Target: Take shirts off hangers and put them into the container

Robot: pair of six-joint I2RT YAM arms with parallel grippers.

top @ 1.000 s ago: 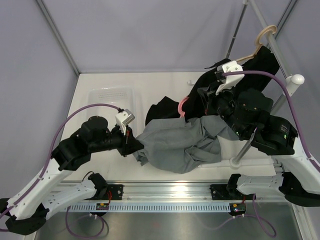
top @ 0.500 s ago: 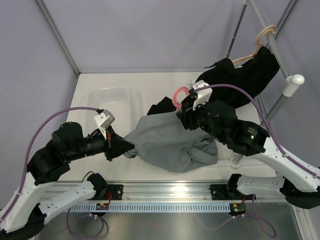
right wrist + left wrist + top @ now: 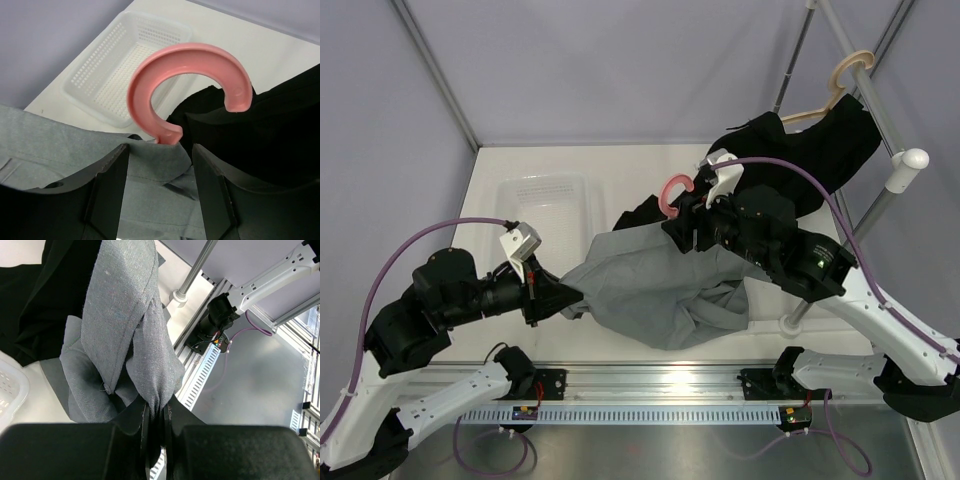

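- The left gripper is clenched on a bunched fold of the grey shirt, just off the front right corner of the container. The cloth runs taut away from its fingers.
- The right gripper stands released, well to the right of the container. Its fingers sit either side of the grey collar, right under the hook of the pink hanger, and it grips nothing.
- The grey shirt is held up well above the table to the container's right, none of it inside.
- To my eye the step is freeing shirt from hanger. The right gripper should close on the pink stem, not the collar, and hold firm. The left should then draw the cloth off sideways towards the container, low and steady.
- The black shirt on the wooden hanger hangs farthest from the container. Its lower edge lies against the grey one, so a hard pull may drag it along.
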